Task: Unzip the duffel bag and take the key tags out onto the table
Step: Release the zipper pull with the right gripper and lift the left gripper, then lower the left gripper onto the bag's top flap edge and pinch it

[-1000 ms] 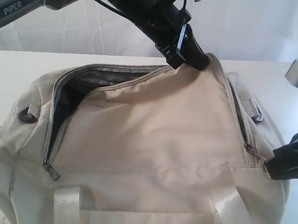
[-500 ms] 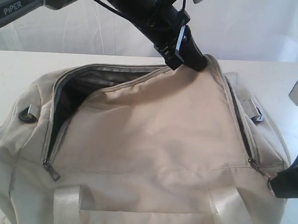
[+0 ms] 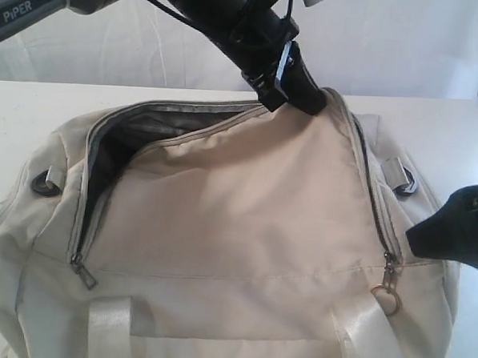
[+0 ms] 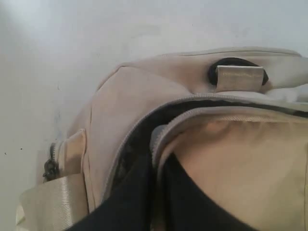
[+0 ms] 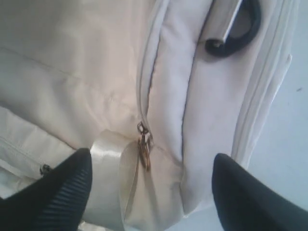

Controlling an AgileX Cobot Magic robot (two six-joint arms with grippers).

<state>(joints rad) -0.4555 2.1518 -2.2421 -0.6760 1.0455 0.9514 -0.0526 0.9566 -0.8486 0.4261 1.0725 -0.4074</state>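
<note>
duffel bag [image 3: 237, 219]: 1 | ring pull [image 3: 386, 300]: 1 | strap rings [image 3: 45, 182]: 2

Plain white desk [image 3: 18, 111] in front of me, flat and wide, running off to both sides. Sitting straight on it is my big cream duffel bag [image 3: 245, 211], hogging the near part.

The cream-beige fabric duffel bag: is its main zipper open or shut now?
Open. The cream-beige fabric duffel bag gapes along its grey zipper, showing dark grey lining; the metal ring pull hangs free.
</note>
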